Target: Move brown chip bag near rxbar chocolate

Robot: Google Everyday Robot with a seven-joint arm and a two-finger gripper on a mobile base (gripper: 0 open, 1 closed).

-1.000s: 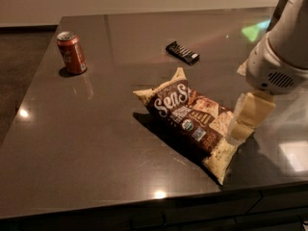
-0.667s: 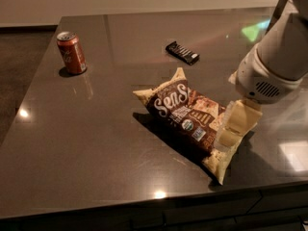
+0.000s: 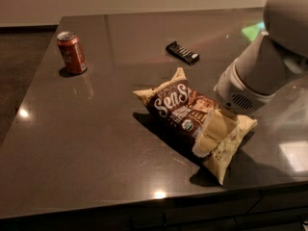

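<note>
The brown chip bag [image 3: 185, 112] lies on the dark table [image 3: 96, 129], right of centre, its long side running from back left to front right. The rxbar chocolate [image 3: 182, 52] is a small black bar lying behind the bag, apart from it. My gripper [image 3: 211, 139] comes down from the white arm [image 3: 255, 76] at the right and sits over the front-right part of the bag, covering some of it.
An orange-red soda can [image 3: 72, 52] stands upright at the back left of the table. The table's front edge [image 3: 144, 203] runs just below the bag's near end. The floor lies to the left of the table.
My gripper has moved left and down, from beside the bag's right end to over the bag. The bag, the bar and the can have not moved.
</note>
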